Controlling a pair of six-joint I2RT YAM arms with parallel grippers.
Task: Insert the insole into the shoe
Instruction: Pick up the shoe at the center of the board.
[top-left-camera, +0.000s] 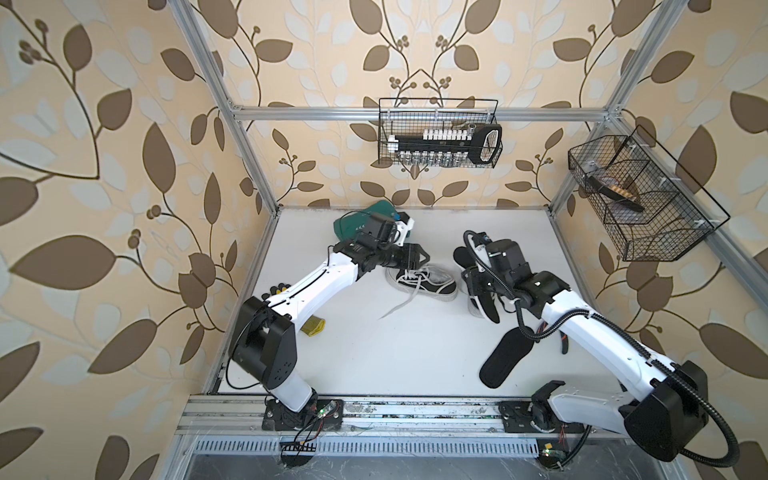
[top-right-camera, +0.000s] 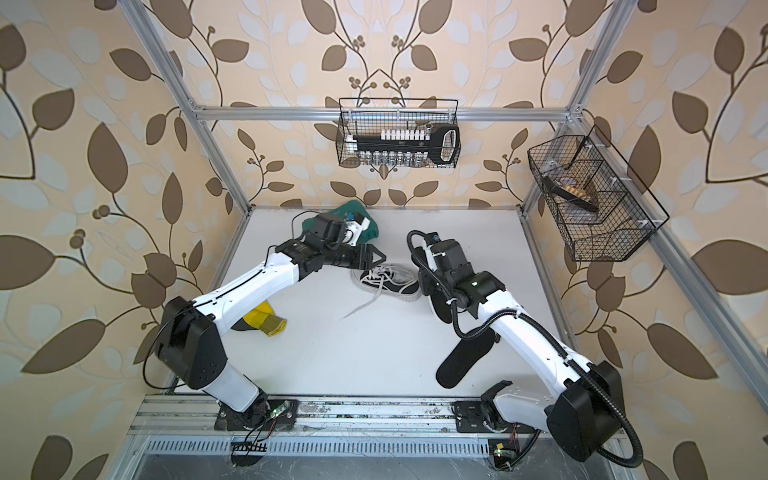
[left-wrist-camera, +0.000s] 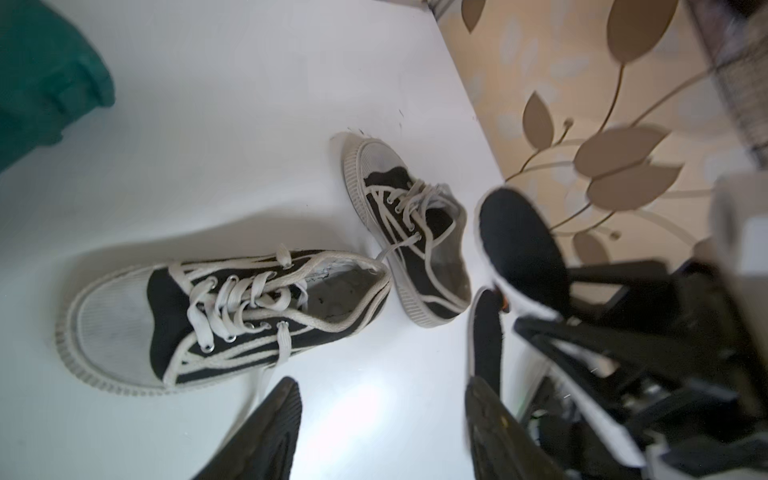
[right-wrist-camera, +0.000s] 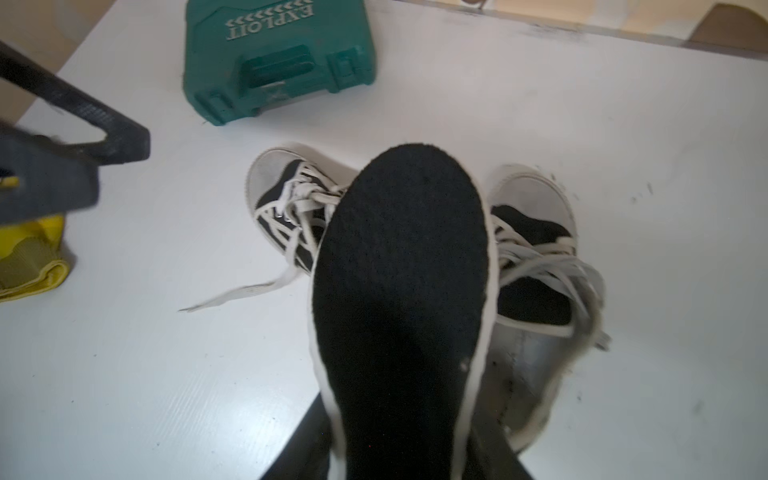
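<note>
Above the table, the insole looks black, rimmed white.

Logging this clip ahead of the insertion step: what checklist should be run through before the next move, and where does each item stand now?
1. Grip: the insole is clamped in the right gripper: ok.
2. Free hand: the left gripper is open and holds nothing: ok.
3. Opening of the target shoe is free: ok. It is pale inside, with no insole in it.
4. Insole tip is inside that opening: not ok. It is raised clear of the shoe.
5. Target shoe is steadied: not ok. Neither gripper touches it.
6. Insole fits this shoe rather than the other shoe: cannot tell.
</note>
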